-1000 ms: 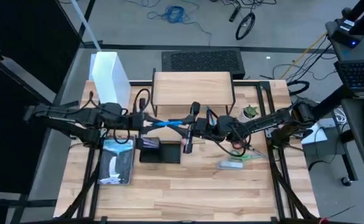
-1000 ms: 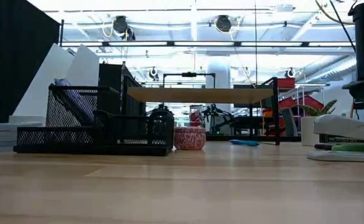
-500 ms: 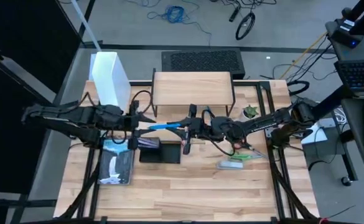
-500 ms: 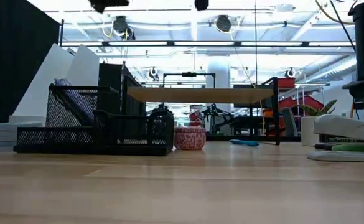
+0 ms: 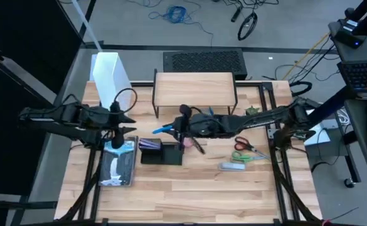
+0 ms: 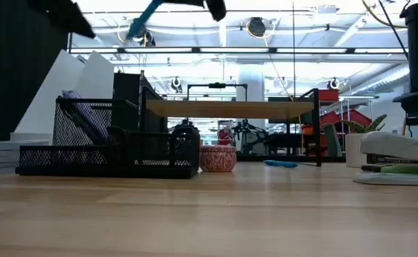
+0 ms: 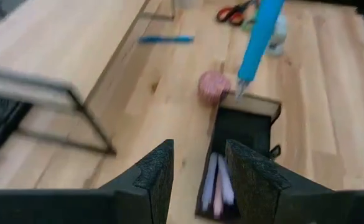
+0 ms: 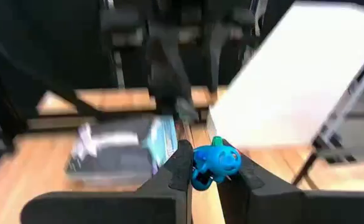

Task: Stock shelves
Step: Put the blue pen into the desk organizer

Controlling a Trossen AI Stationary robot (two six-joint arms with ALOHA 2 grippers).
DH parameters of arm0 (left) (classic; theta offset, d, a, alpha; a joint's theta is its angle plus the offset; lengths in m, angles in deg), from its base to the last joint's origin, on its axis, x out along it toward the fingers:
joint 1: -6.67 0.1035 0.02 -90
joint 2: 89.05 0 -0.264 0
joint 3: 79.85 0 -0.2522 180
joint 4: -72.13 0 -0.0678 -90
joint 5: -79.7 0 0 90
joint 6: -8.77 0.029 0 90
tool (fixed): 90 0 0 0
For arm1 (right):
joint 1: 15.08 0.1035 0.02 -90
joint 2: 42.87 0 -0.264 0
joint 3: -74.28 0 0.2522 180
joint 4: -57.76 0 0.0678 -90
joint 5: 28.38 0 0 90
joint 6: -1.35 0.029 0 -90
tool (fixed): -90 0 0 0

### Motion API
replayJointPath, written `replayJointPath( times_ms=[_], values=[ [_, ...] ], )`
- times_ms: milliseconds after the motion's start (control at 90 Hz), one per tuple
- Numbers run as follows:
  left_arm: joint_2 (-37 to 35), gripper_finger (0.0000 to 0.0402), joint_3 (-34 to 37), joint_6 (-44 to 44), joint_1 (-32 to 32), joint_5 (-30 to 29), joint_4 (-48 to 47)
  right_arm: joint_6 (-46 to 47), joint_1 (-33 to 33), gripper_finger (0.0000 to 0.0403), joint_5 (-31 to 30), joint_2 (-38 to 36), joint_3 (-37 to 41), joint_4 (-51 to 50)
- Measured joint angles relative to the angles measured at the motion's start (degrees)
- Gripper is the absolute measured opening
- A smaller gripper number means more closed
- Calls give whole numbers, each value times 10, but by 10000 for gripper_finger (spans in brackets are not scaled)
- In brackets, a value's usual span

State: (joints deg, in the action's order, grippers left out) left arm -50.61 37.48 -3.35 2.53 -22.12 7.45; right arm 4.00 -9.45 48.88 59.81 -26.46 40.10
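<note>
Over the black mesh organizer [image 5: 160, 151], my right pincer [image 5: 178, 127] is clamped on a blue pen [image 5: 162, 128]; left pincer [image 5: 122, 119] released, empty, off by the white file box [image 5: 111, 78]. My read: carry the pen level and high, clear the organizer's rim, then lower slowly. Pen is smooth, slim plastic, likely to roll. Beyond, the shelves [image 5: 194, 88]: flat light-wood top on thin black metal legs, at the counter's [image 5: 189, 194] back.

The low light-wood desk riser on black legs [image 5: 194, 88] stands behind the black mesh organizer tray [image 5: 160, 152]; the tall white file box [image 5: 111, 78] stands to its left.
</note>
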Motion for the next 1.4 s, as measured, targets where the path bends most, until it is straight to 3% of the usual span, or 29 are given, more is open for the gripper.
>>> replayJointPath(
  times_ms=[322, 467, 789, 1400],
  values=[
    [-22, 132, 59, -22, 0, -1, -7, 19, -12, 27, 29, 126, -191, -223],
    [-23, 132, 84, -41, 0, 26, -6, 39, -19, 28, 82, 164, -242, -276],
    [-21, 132, 117, -73, 0, 61, -4, 58, -31, 28, 115, 207, -252, -291],
    [9, 132, 117, -115, 0, 60, -6, 41, -34, 29, 131, 257, -253, -293]
  ],
)
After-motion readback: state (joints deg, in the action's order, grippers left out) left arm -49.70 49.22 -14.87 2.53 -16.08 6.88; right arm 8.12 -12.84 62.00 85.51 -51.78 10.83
